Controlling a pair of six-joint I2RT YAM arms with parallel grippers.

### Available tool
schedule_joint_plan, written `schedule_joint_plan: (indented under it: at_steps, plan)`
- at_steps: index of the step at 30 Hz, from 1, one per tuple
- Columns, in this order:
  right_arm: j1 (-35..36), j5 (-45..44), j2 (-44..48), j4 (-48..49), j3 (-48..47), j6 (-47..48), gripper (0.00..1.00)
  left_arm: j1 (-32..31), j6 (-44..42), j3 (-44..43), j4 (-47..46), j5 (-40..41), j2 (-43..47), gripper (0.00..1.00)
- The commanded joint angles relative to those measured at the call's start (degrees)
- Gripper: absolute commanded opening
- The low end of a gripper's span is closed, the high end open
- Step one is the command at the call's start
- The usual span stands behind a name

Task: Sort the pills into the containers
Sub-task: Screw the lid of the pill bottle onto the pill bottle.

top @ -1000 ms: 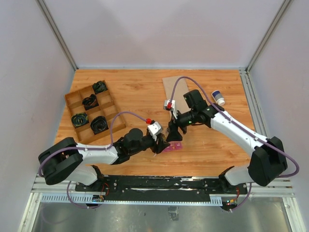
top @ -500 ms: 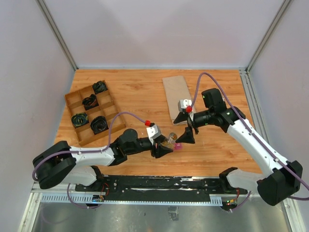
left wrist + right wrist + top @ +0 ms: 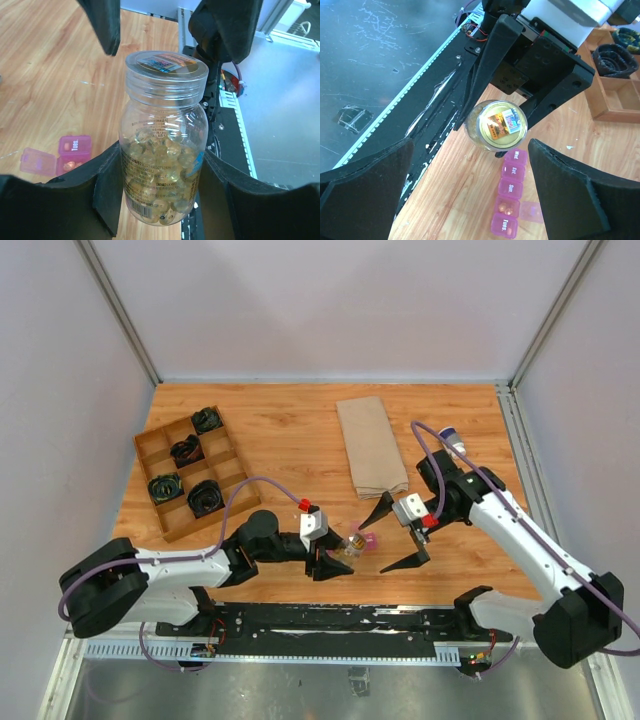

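The pink containers (image 3: pixel 367 538) lay on the wooden table (image 3: pixel 280 440) near its front edge, with one lid flipped open. Just beside them my left claw (image 3: pixel 335 562) clenched a clear bottle (image 3: pixel 162 150) of yellow capsules, cap on. My right claw (image 3: pixel 392 537) hung over both, fingers spread wide, grasping nothing.

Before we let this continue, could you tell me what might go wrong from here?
1. The left gripper holds the pill bottle by its body; twisting the lid with the open right gripper might make it slip or turn.
2. The containers lie close by with one compartment open, so pills could spill onto the table.
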State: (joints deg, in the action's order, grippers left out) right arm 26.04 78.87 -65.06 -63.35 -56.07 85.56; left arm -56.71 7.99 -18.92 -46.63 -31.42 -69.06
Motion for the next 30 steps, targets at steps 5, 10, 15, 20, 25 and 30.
schedule_joint_plan:
  at_steps: [5, 10, 15, 20, 25, 30]
  plan:
    - [0.34, 1.06, -3.23, -4.57, -1.45, 6.03, 0.99, -0.14, -0.35, -1.88, -2.80, -4.98, -2.24, 0.00]
    - [1.76, -0.17, -2.37, 1.43, -0.60, -0.62, 0.98, -0.12, -0.10, -2.35, -2.76, -5.45, -3.31, 0.00]
    - [3.68, -2.20, -2.68, 4.80, -0.68, -5.66, 0.88, -0.12, -0.08, -2.78, -2.76, -5.38, -3.79, 0.00]
    - [4.98, -3.46, -2.38, 7.10, -0.49, -9.02, 0.78, -0.13, 0.02, -2.92, -2.76, -5.32, -4.06, 0.00]
    - [6.12, -4.23, -2.39, 9.30, -0.19, -11.75, 0.69, -0.16, 0.10, -3.30, -2.76, -5.35, -4.42, 0.00]
    - [6.73, -4.78, -2.62, 10.56, -0.17, -13.77, 0.61, -0.14, 0.02, -3.34, -2.76, -5.04, -3.96, 0.00]
